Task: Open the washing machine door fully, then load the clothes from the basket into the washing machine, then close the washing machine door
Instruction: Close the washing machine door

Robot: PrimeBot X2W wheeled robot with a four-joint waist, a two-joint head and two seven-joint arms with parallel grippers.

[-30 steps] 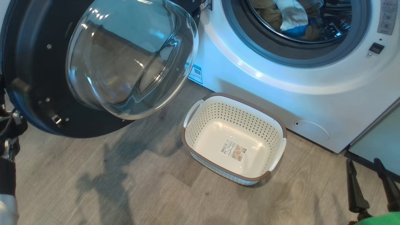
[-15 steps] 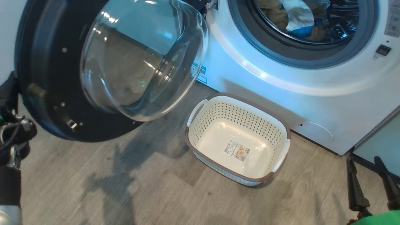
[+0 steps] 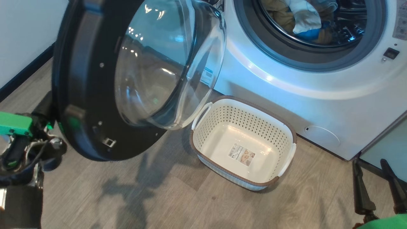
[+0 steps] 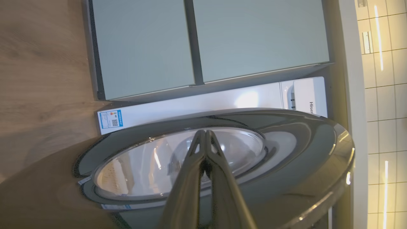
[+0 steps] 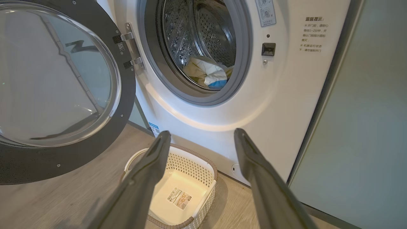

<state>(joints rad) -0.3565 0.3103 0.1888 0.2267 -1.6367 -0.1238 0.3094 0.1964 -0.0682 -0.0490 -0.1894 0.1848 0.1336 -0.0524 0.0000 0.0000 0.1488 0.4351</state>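
**Door partway open, clothes in drum, basket bare**

Head view: door [image 3: 82, 105] is hanging off the hinge on the washer's [image 3: 286, 92] left side and standing out from the washer front, glass bowl facing the camera. Clothes [image 3: 302, 19] are lying inside the washer drum. Basket [image 3: 244, 119] is sitting on the floor just in front of the washer, below the drum mouth, with its label showing on a bare base. Left arm [image 3: 25, 149] is reaching in behind the door's far edge, away from the washer. Right gripper [image 3: 369, 163] is hanging near the washer's right corner, fingers spread, gripping nothing.

Left wrist view: left gripper [image 4: 203, 133] is pinched fully together with nothing between the fingers. Its tips are lying over the door's outer face at the glass; can't tell if they're touching. Cabinets [image 4: 143, 47] are sitting beyond the washer.

Right wrist view: right claw is standing wide and empty, pointing at the washer front under the drum mouth, above the basket.
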